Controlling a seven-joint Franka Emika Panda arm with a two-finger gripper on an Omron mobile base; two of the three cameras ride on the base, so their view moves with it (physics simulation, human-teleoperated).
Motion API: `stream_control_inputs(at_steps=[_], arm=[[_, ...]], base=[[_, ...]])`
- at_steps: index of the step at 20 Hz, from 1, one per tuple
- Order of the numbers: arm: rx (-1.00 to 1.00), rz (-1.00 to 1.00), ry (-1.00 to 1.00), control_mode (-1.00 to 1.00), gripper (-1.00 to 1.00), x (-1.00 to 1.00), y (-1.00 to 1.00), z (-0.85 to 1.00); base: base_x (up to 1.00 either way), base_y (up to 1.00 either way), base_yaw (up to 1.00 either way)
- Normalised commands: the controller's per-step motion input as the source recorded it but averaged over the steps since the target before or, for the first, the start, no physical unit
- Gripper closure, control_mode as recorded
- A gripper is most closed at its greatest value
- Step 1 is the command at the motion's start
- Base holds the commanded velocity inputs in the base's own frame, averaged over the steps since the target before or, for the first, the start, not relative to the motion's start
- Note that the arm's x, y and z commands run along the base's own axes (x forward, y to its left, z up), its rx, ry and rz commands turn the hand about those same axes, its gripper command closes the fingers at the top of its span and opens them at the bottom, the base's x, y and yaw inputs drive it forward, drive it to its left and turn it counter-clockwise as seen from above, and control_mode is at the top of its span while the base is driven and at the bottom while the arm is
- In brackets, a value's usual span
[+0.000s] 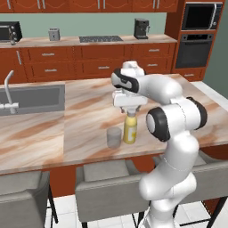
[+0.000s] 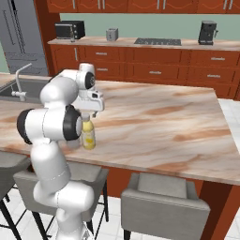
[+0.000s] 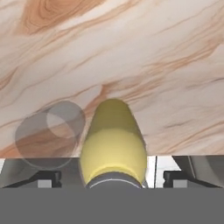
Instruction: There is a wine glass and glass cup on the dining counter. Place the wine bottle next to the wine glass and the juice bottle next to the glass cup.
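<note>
Gripper [image 1: 130,111] is pointing straight down over the juice bottle [image 1: 130,129], sitting around its grey cap, though the fingertips are hidden behind the hand, so I cannot tell whether they are clamping the neck or standing just clear of it. Directly below the gripper the bottle is standing upright on the dining counter [image 1: 89,111], close to the near edge, and that upright pose is what a top-down grip on the cap is good for. Just beside the bottle, on the sink side of the gripper, the glass cup [image 1: 114,137] is standing, near it and seemingly not touching. From the hand camera the yellow body [image 3: 113,144] is running away from the fingers with the cup's round rim [image 3: 49,133] alongside. Judging by this pairing, the juice half of the task is looking settled or nearly so. Grey stools [image 1: 104,182] are lining the counter's near side below.
</note>
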Motion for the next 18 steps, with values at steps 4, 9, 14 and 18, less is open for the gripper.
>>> stream_control_inputs(at_steps=[4,9,14,18], arm=[[0.0,0.0,-0.15,-1.0,-1.0,-0.17,0.0,0.27],[0.0,-0.01,-0.23,-1.0,-1.0,-0.25,0.0,0.39],[0.0,-0.06,-0.21,-1.0,-1.0,-0.39,-0.13,0.49],[0.0,-0.12,-0.15,-1.0,-1.0,-0.6,-0.26,0.3]], base=[[0.0,0.0,0.0],[0.0,0.0,0.0],[0.0,0.0,0.0],[0.0,0.0,0.0]])
